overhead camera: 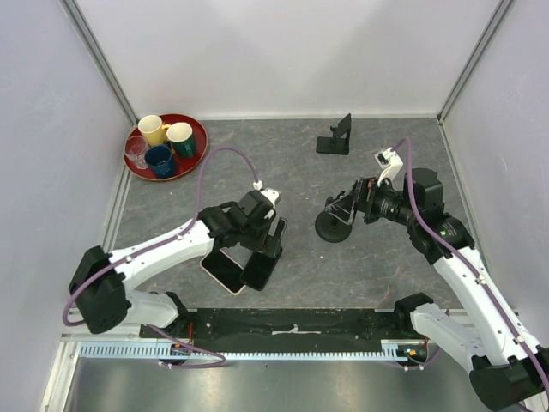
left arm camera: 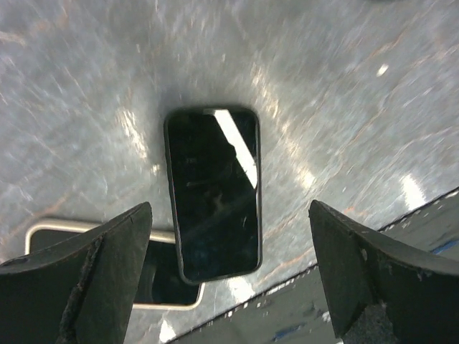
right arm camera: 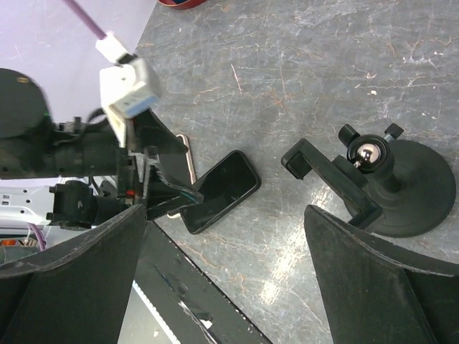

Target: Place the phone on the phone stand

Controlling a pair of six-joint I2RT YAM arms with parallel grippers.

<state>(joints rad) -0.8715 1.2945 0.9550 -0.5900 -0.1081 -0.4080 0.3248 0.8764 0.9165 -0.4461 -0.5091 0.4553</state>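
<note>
Phone, black, lies flat on the table by its near edge, left of centre, against a pale-rimmed phone. The left hand hovers above it, released. The right hand, also released, faces a round-based clamp mount mid-table. Open table separates these from the phone stand near the far edge.
</note>
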